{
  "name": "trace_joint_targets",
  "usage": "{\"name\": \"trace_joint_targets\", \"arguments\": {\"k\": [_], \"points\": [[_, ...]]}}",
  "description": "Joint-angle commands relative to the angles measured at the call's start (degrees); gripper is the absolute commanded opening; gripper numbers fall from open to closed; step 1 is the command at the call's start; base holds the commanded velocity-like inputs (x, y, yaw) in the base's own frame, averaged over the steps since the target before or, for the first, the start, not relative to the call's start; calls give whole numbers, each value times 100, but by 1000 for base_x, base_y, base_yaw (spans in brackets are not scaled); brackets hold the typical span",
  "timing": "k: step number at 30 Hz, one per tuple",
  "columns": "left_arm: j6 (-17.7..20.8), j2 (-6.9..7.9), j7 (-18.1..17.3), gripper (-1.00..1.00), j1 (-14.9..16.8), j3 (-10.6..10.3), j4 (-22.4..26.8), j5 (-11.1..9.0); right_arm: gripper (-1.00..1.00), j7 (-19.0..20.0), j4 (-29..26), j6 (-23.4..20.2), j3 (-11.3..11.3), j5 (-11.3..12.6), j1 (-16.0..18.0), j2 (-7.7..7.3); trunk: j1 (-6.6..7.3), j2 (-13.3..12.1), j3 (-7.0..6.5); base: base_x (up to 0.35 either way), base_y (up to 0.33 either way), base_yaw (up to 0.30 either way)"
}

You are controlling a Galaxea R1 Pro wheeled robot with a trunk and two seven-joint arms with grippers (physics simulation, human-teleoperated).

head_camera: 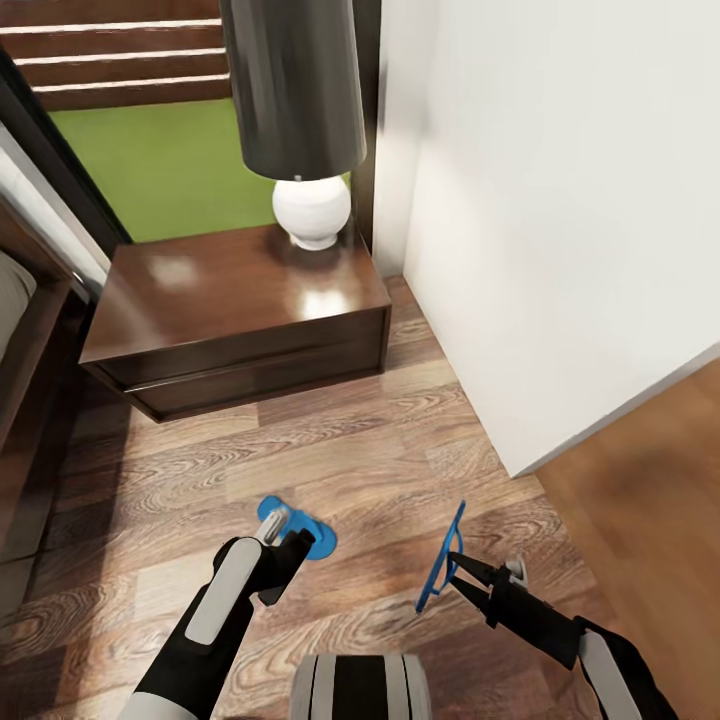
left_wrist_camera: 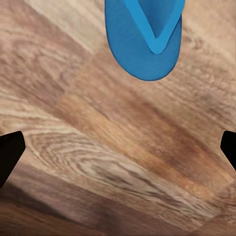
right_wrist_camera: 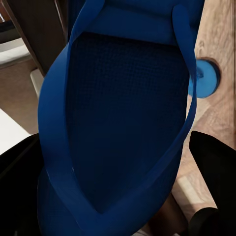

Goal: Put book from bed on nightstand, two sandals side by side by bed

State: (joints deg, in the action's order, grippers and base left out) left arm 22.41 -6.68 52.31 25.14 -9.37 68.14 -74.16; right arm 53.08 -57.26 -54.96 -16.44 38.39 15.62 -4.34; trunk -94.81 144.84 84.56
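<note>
Head view: a dark brown nightstand [head_camera: 235,320] stands against the window wall, a lamp [head_camera: 300,130] with a white round base and a dark shade at its back corner. The bed [head_camera: 25,340] shows as a dark frame edge at the far left. On the plank floor [head_camera: 330,450] in front of the nightstand lies one blue sandal [head_camera: 312,532], flat, partly covered by the left gripper [head_camera: 285,545], which hangs just over it. The right gripper [head_camera: 458,570] holds the second sandal [head_camera: 441,558] on edge, lifted off the floor and well apart from the first (its sole faces left).

Left wrist view: the lying sandal [left_wrist_camera: 145,37] shows its toe end and strap, flat on the boards. The two dark fingertips [left_wrist_camera: 10,152] sit at opposite edges of the picture, so the jaws stand wide apart with nothing between them; the head view does not show this.

Right wrist view: the held sandal [right_wrist_camera: 123,123] hangs close before the camera, strap looping round the dark sole. The jaws are clamped on it, black fingers [right_wrist_camera: 216,167] showing on either side. Beyond its edge, the other sandal [right_wrist_camera: 204,78] lies on the floor.
</note>
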Motion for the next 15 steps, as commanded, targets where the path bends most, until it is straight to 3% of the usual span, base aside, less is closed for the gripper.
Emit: {"name": "trace_joint_targets", "arguments": {"k": [1,6,15], "points": [[18,0,34,100,4,2,6,-21,-100,25,-2,-33,-8,-1,3,-2,-1,3,26,0,0,0],[18,0,34,100,5,5,6,-20,-100,27,-10,-56,-8,1,3,2,-14,10,137,0,0,0],[35,0,42,100,4,-19,15,-28,-100,27,-14,-59,-8,1,3,-4,-14,10,137,0,0,0]]}}
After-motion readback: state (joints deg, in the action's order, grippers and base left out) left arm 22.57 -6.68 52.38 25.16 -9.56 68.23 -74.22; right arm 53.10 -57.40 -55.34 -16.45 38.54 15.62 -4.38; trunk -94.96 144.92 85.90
